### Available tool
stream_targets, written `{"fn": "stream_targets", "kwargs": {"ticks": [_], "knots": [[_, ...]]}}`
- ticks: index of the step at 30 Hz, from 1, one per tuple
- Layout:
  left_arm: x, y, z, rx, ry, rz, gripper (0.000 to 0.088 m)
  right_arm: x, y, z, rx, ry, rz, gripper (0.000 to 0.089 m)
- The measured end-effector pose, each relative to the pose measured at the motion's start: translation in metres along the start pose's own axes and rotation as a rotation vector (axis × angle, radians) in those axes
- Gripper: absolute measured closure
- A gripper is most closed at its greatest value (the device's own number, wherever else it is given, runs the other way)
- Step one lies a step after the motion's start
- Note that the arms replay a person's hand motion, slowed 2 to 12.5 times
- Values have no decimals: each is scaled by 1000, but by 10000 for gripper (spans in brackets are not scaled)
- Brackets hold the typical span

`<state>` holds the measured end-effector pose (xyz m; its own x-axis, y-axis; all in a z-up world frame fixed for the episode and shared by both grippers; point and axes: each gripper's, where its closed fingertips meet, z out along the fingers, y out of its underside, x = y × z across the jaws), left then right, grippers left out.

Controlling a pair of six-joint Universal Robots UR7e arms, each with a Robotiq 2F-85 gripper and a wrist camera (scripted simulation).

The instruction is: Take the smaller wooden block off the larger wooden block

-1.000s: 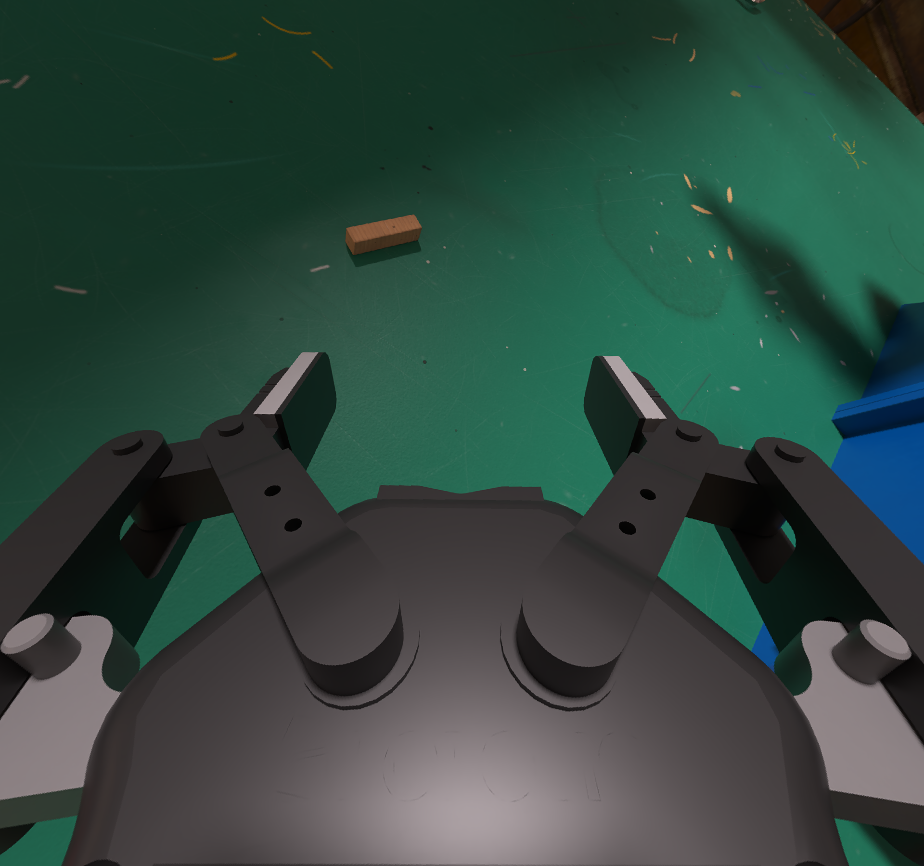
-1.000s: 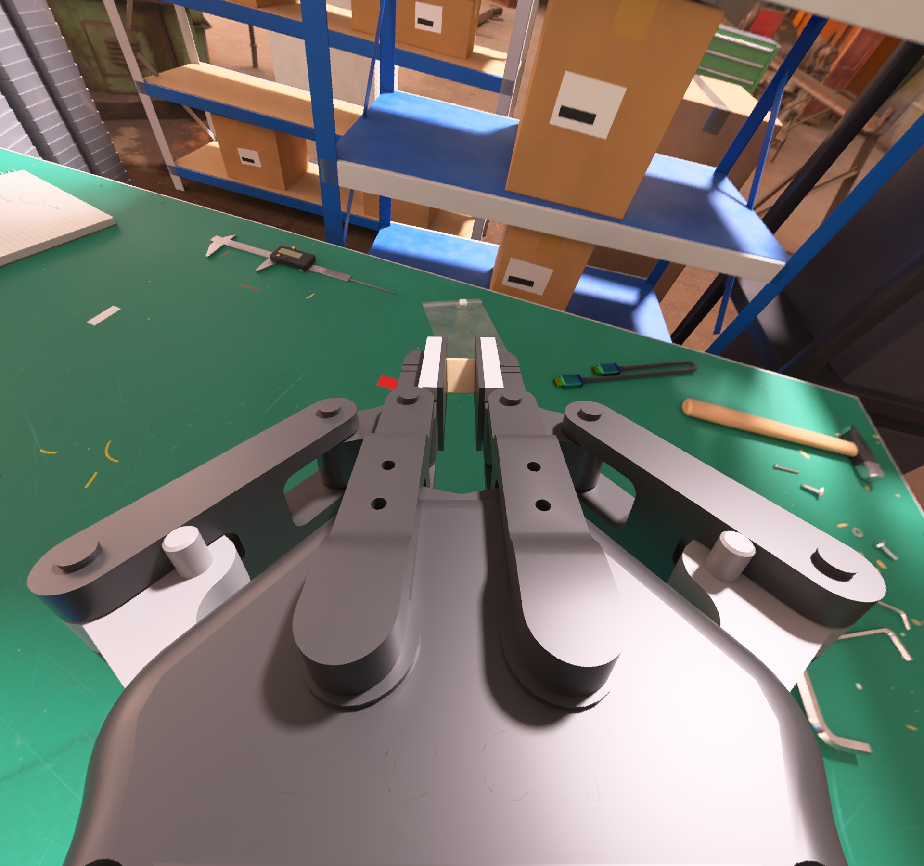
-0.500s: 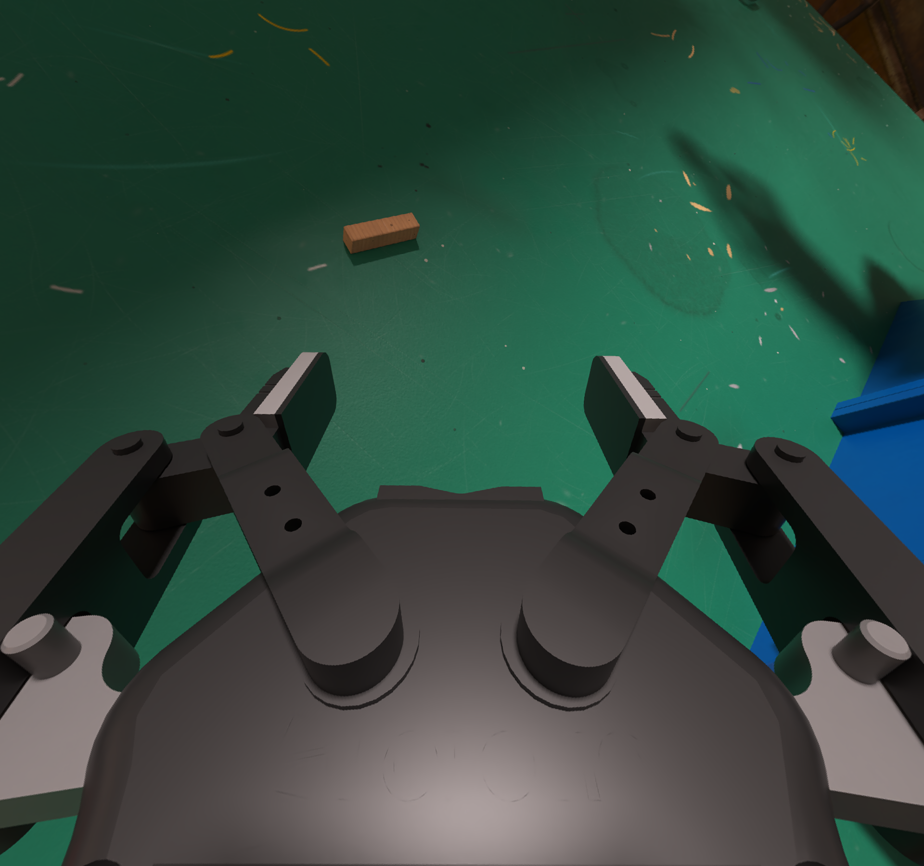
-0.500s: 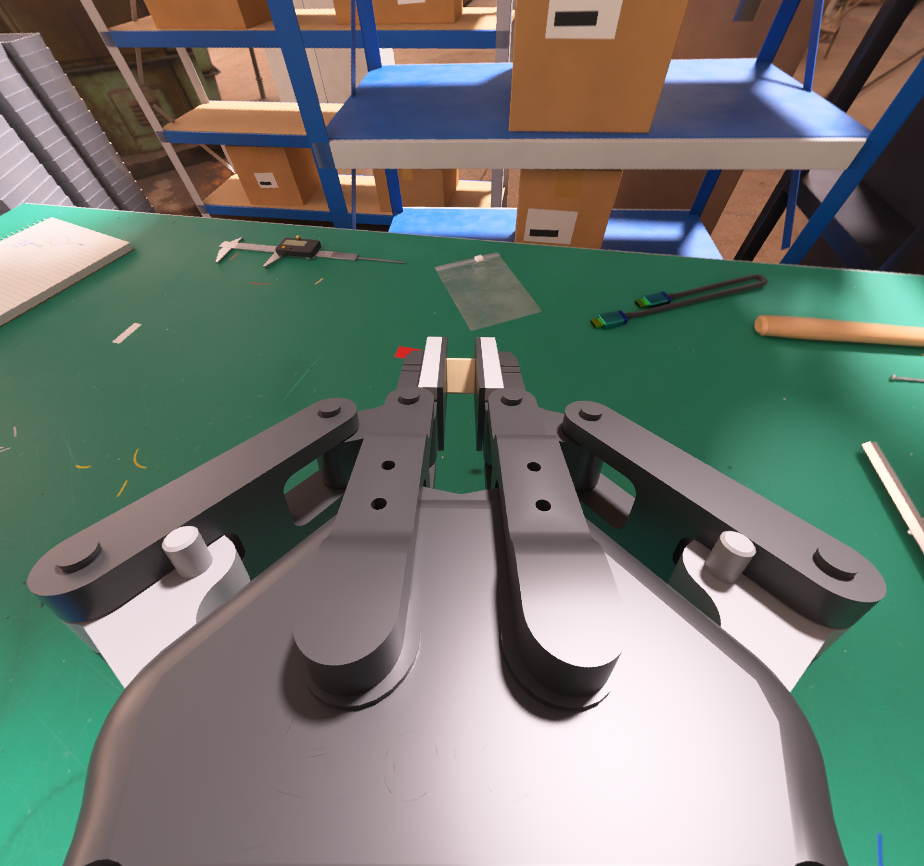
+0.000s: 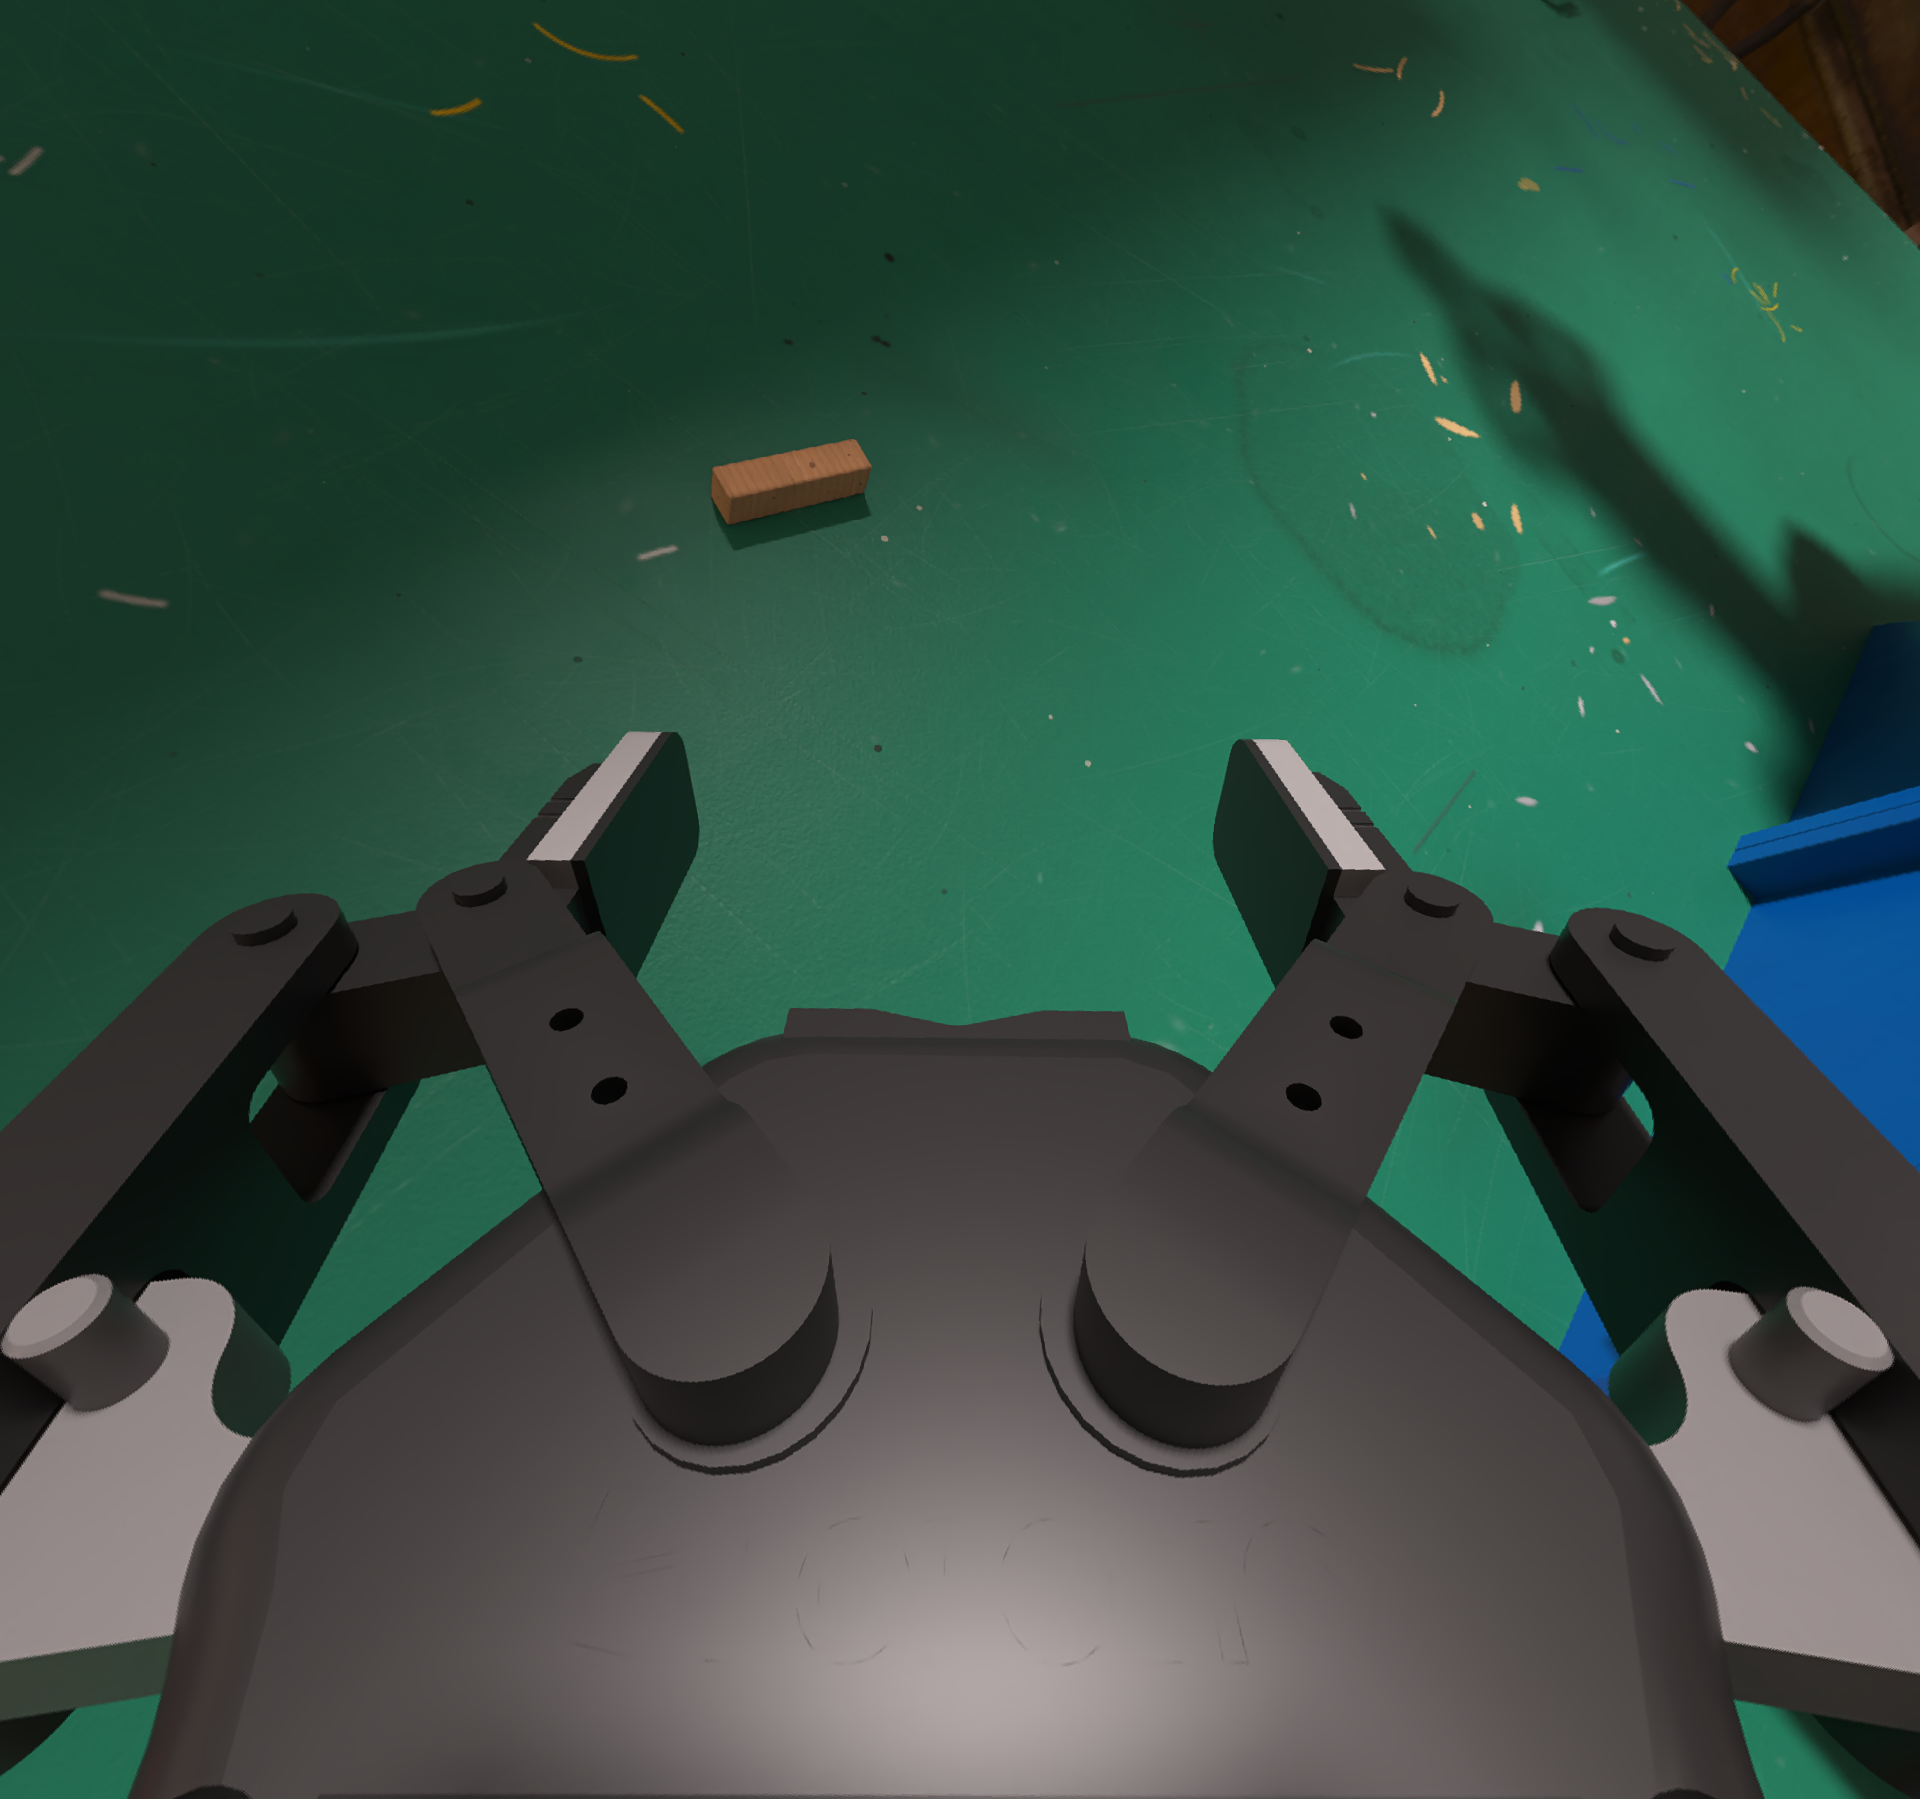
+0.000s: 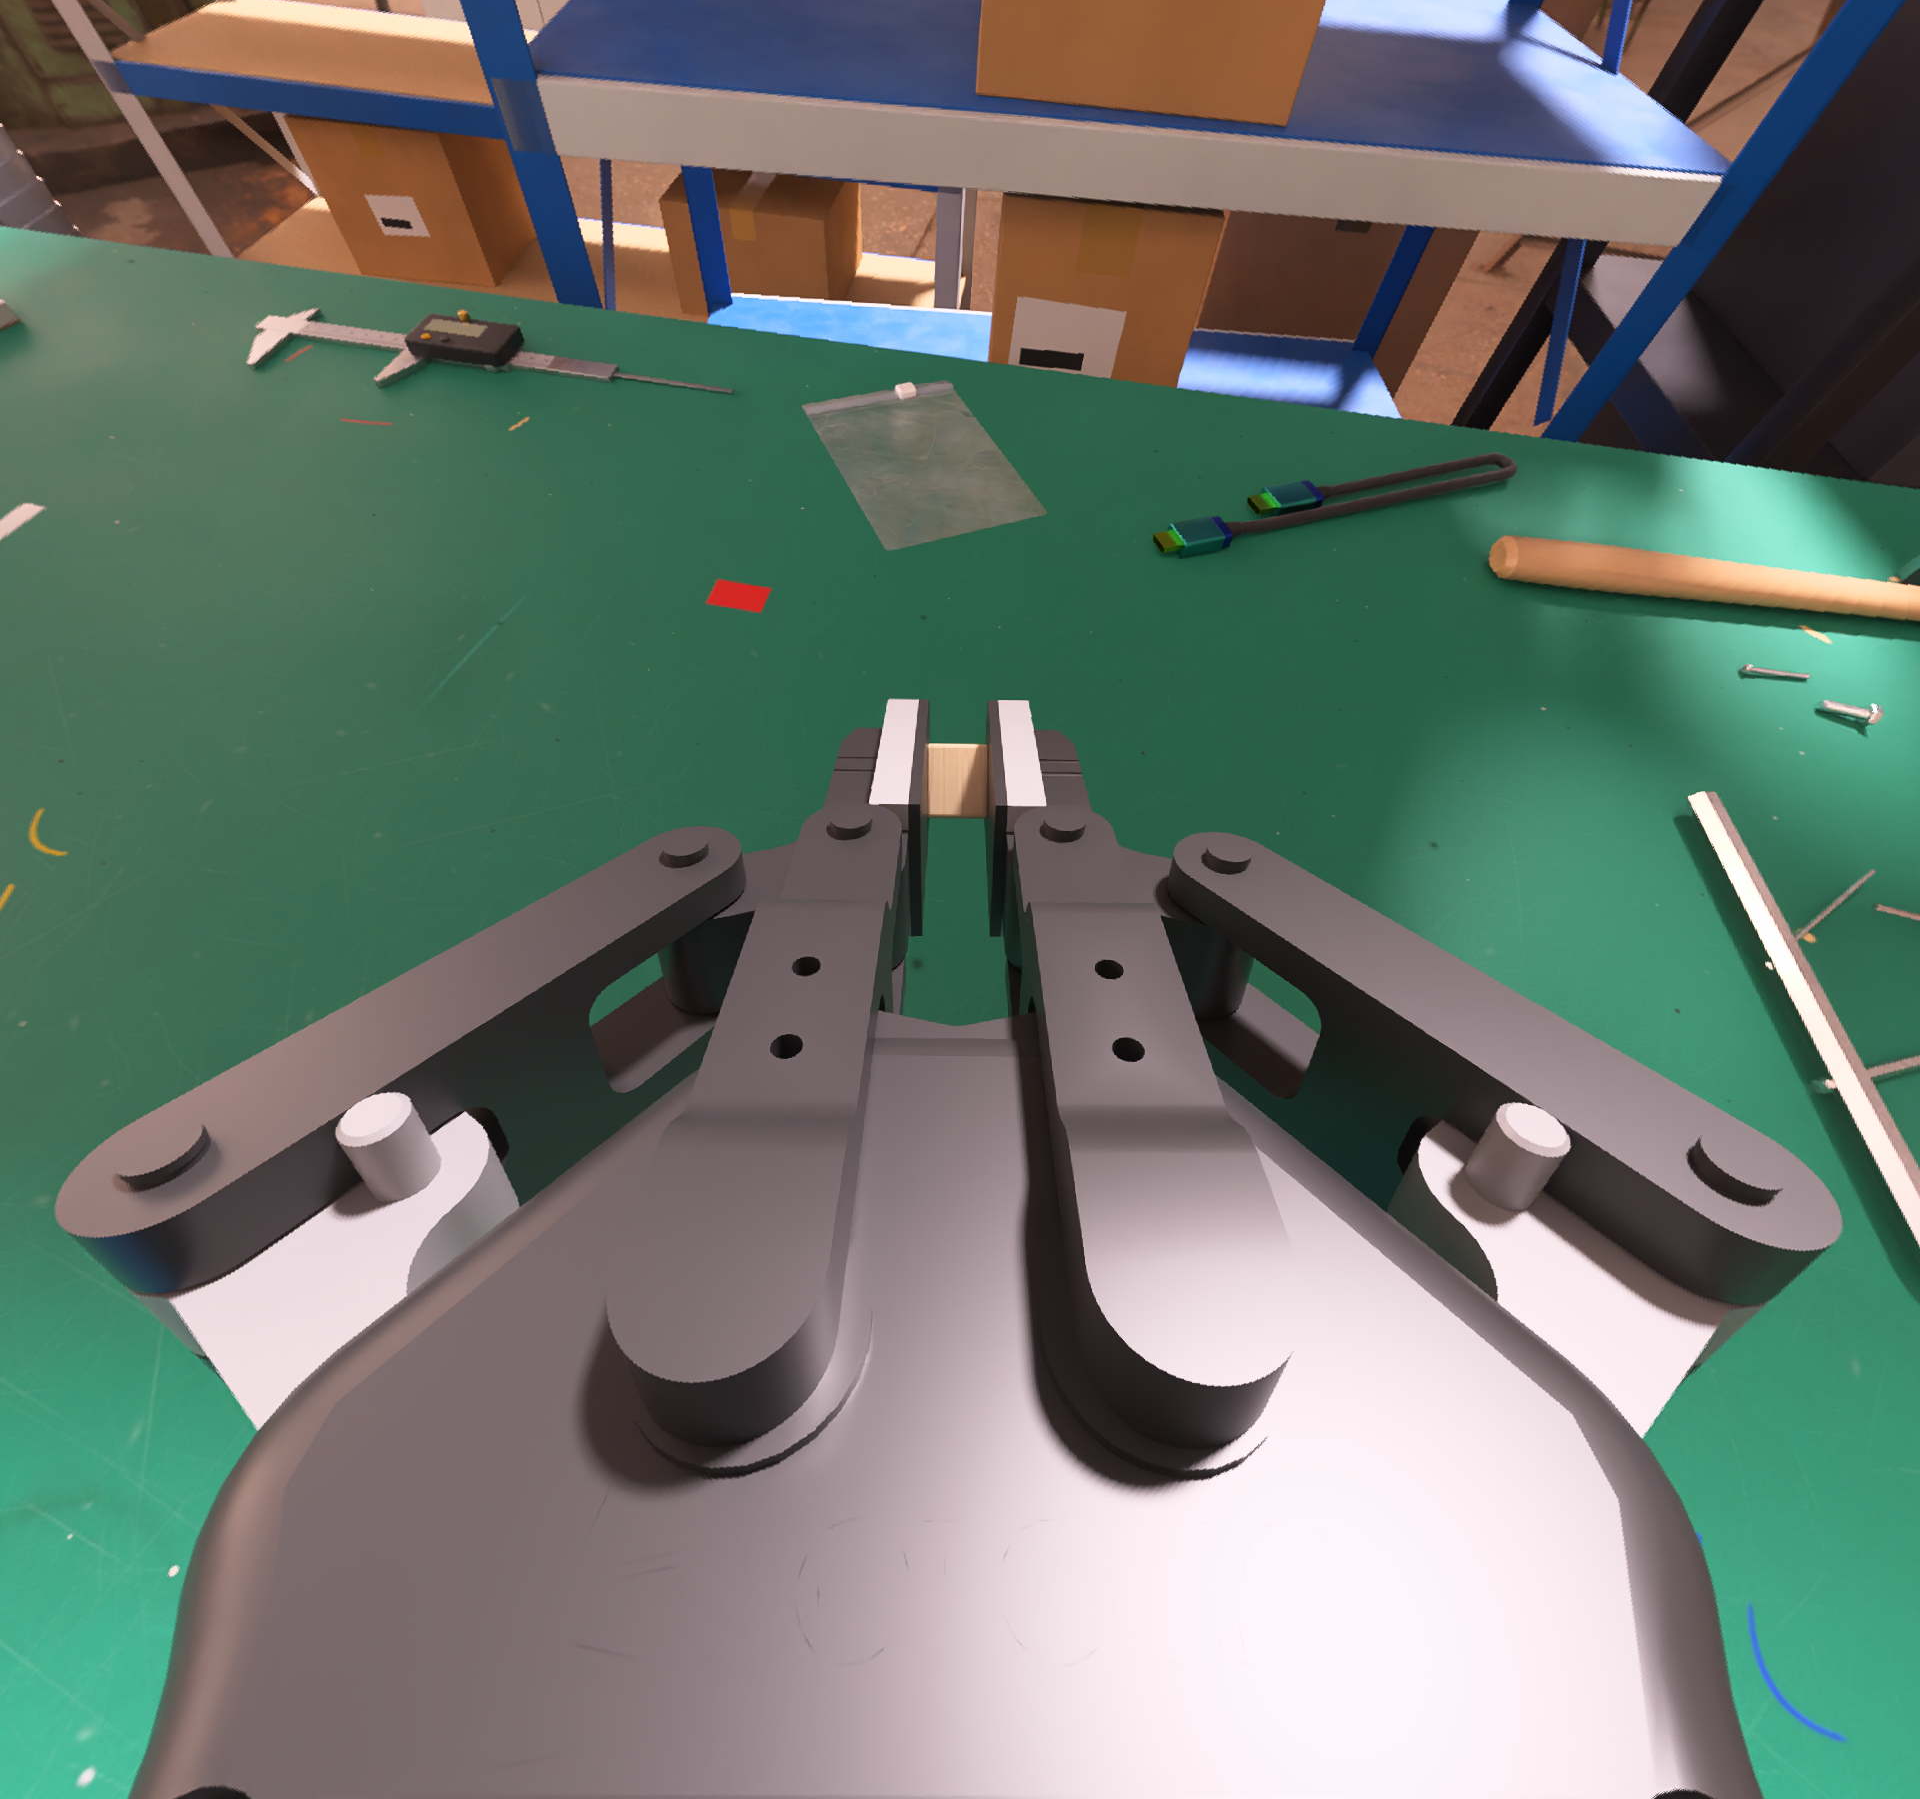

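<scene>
In the left wrist view a brown wooden block (image 5: pixel 790 480) lies alone on the green table (image 5: pixel 1039 295), well ahead of my left gripper (image 5: pixel 956 793), which is open and empty above the table. In the right wrist view my right gripper (image 6: pixel 957 754) is shut on a small pale wooden block (image 6: pixel 956 781) and holds it clear of the table. Only the block's top end shows between the pads.
A blue box (image 5: pixel 1849 876) stands at the right of the left gripper. Ahead of the right gripper lie a red tag (image 6: pixel 738 595), a clear plastic bag (image 6: pixel 920 466), a caliper (image 6: pixel 457 347), a looped cable (image 6: pixel 1340 497), a wooden handle (image 6: pixel 1704 580), screws and a white strip (image 6: pixel 1797 980). Blue shelves with cardboard boxes stand beyond the table's edge.
My right gripper has tilted downward and turned with the pale block still held; the shelving has slid up in the view. The left gripper has barely moved.
</scene>
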<state>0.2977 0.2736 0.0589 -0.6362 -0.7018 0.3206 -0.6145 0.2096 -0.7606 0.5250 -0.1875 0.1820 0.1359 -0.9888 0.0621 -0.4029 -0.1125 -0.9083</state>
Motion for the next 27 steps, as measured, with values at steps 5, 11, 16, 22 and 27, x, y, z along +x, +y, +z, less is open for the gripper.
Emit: {"fn": "stream_targets", "kwargs": {"ticks": [5,11,16,22,27], "knots": [[0,0,0,-2,-1,0,28,4,4,-3,6,20,-13,796],[1,1,1,-2,-1,1,28,5,6,-5,9,25,-28,797],[2,1,1,-4,-1,2,28,6,8,-3,4,29,-44,797],[3,1,1,-6,-1,6,28,8,10,-2,-9,31,-66,796],[3,1,1,-3,-2,6,28,15,11,-4,-5,30,-28,796]]}}
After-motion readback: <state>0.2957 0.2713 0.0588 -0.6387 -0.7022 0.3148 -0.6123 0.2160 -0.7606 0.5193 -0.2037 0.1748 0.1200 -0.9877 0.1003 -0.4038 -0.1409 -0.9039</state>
